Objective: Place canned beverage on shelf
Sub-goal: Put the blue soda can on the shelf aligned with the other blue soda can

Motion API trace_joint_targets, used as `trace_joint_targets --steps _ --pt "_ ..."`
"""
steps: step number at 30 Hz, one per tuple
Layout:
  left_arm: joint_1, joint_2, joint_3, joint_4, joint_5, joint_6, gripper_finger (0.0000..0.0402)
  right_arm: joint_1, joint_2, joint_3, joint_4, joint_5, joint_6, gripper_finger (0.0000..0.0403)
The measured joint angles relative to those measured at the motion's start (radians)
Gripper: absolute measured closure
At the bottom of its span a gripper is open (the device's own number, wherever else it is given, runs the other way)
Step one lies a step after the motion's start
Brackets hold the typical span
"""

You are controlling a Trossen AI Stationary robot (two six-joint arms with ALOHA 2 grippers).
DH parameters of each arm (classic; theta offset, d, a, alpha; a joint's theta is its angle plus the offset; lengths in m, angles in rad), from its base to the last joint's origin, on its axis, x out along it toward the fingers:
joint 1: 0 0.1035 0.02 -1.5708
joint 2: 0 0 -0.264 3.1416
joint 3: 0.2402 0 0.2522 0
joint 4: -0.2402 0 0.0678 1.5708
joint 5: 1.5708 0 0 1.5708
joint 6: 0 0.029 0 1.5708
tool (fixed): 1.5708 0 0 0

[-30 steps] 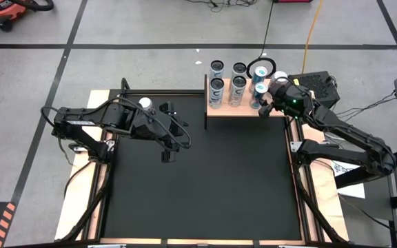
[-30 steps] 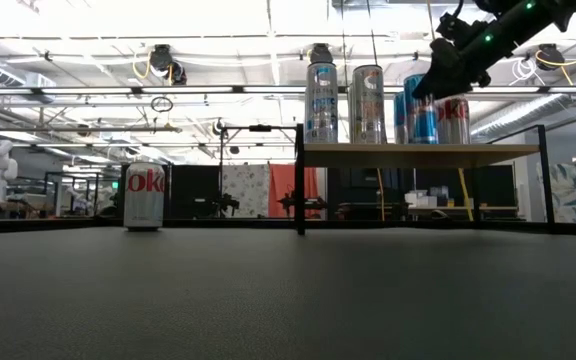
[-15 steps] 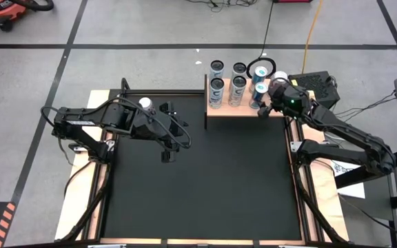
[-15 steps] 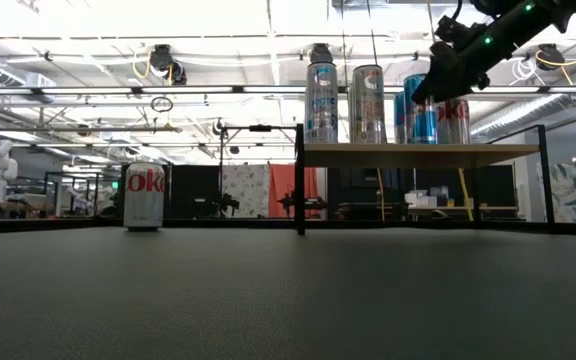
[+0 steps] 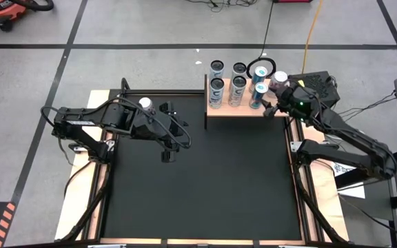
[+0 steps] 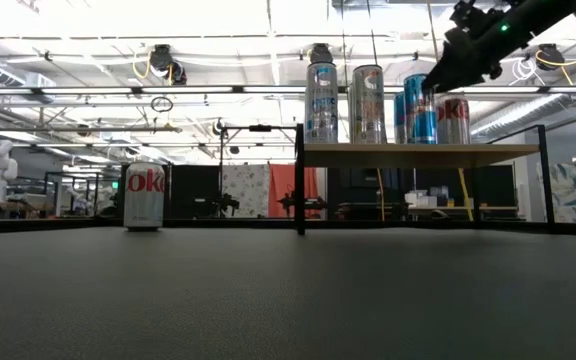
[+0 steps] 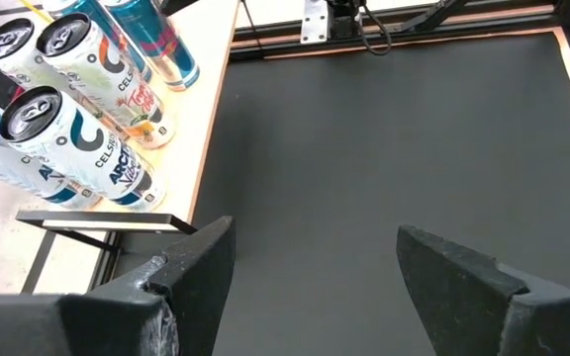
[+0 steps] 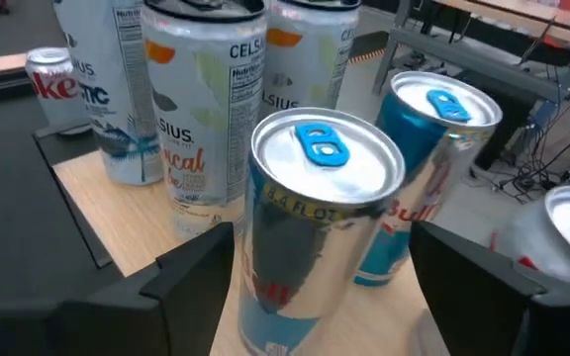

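Now, by parts:
Right gripper [image 5: 266, 105]: fingers spread, hanging above the shelf's end nearest its own arm, a blue can between and just ahead of the fingers; nothing pinched.
Blue can [image 8: 310, 287]: upright on the shelf, silver top with a blue tab, standing free between the right fingers [image 8: 181, 282], apparently untouched, though its lower sides are hidden.
Second blue can [image 8: 419, 188]: just beyond the first, upright.
Celsius cans [image 8: 201, 138]: upright farther along the shelf from the right gripper, in two rows.
Shelf [image 5: 243, 110]: light wood, black legs, raised at the mat's far edge, under the right gripper.
Left gripper [image 5: 167, 134]: fingers apart, holding nothing, over the mat [image 5: 198, 179] well away from the shelf's near corner.
Coke can [image 6: 144, 196]: upright near the mat's far edge in the low view, on the left arm's side, well apart from both grippers.
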Motion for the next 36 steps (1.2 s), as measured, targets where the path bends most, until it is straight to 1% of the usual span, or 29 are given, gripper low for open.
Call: trace_joint_targets --steps 5,7,12,17,20,23,26,29,36 --pt "0.0 0.0 0.0 -0.004 -0.043 0.001 0.0119 0.0 -0.047 0.0 -0.051 -0.016 0.055 0.0117" --pt "0.0 0.0 0.0 -0.006 -0.055 0.001 0.0119 0.0 -0.064 0.0 -0.061 -0.068 0.077 0.0117" --pt "0.0 0.0 0.0 -0.059 -0.066 0.0 0.0119 0.0 -0.106 0.0 -0.056 -0.243 0.155 0.0117" --pt "0.0 0.0 0.0 -0.121 -0.163 -0.045 0.0119 0.0 -0.147 0.0 -0.027 -0.372 0.238 0.0117" --pt "0.0 0.0 0.0 -0.148 -0.202 -0.053 0.0119 0.001 -0.151 0.0 -0.007 -0.395 0.27 0.0117" --pt "0.0 0.0 0.0 -0.147 -0.202 -0.053 0.0119 0.0 -0.147 0.0 0.02 -0.394 0.318 0.0124" --pt "0.0 0.0 0.0 -0.16 -0.202 -0.059 0.0119 0.0 -0.134 0.0 0.068 -0.393 0.345 0.0145" --pt "0.0 0.0 0.0 -0.177 -0.202 -0.089 0.0119 0.0 -0.118 0.0 0.097 -0.394 0.364 0.0181" --pt "0.0 0.0 0.0 -0.201 -0.203 -0.106 0.0119 0.0 -0.074 0.0 0.104 -0.394 0.435 0.03"
